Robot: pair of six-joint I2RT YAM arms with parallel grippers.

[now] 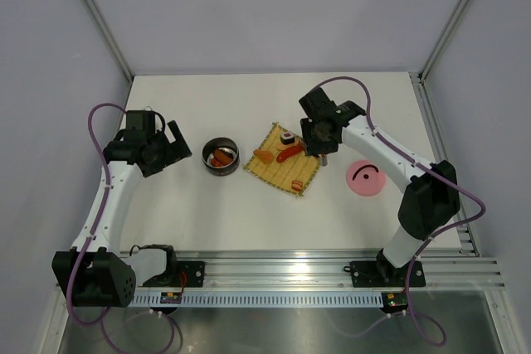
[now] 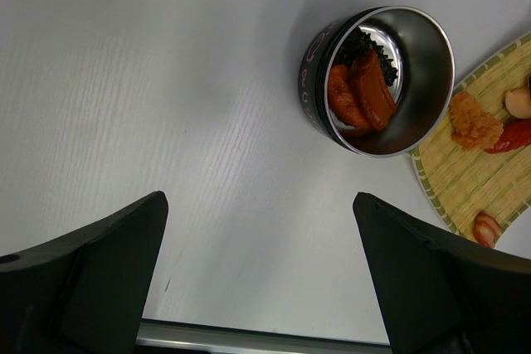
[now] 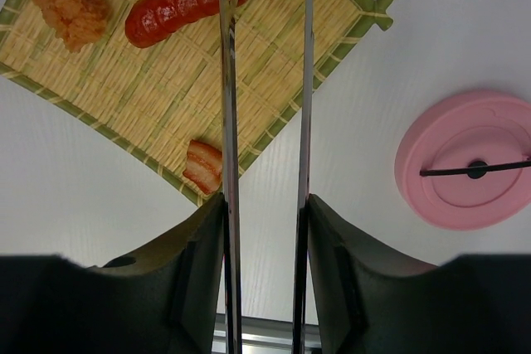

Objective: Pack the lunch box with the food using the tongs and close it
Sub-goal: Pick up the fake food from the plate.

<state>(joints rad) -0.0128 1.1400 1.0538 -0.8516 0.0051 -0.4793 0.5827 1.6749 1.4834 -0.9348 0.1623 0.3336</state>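
The mat (image 1: 282,167) lay between the part-filled lunch box (image 1: 221,156) and its pink lid (image 1: 364,178), set aside for loading. The right gripper (image 3: 265,205) clasped the tongs (image 3: 228,80), tips over the red sausage (image 3: 178,7), likely to pinch it; the left gripper (image 2: 257,205) hung spread, empty.

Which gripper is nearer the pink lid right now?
Right. The right gripper, holding the tongs over the mat, sits beside the lid; the left gripper is beyond the lunch box.

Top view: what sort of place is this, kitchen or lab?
Probably a lab robot cell, not a kitchen: bare white table walled by blank panels on aluminium posts, two arms bolted to a slotted rail, toy food on a bamboo mat.
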